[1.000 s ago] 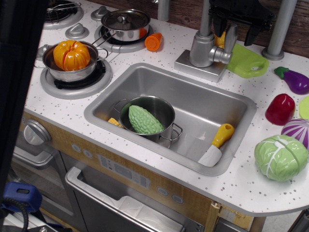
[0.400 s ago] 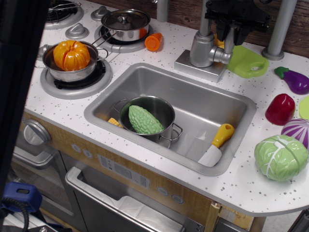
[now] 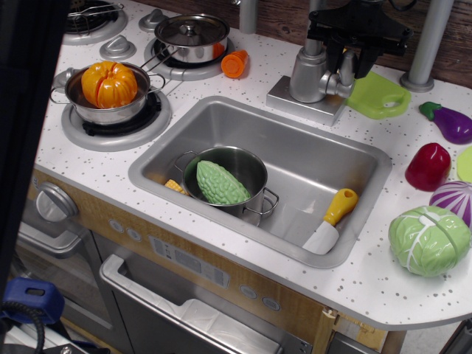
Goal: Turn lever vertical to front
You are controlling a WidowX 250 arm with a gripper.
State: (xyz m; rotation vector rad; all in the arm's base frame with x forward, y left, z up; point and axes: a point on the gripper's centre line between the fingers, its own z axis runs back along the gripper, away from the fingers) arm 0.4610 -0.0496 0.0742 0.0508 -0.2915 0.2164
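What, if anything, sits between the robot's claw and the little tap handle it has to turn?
Nothing visible does. The gripper is already down over the lever beside the faucet body, with its black fingers on either side. The green cutting board lies off to the side.

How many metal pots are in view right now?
3: a lidded pot on the back burner, a pot holding the orange pumpkin on the front-left burner, and a pot with the green gourd in the sink. None look hidden.

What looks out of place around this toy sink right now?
A yellow-handled knife lies loose in the sink, propped against its right wall. A pot holding a green bumpy vegetable also sits in the basin. Nothing looks spilled or broken.
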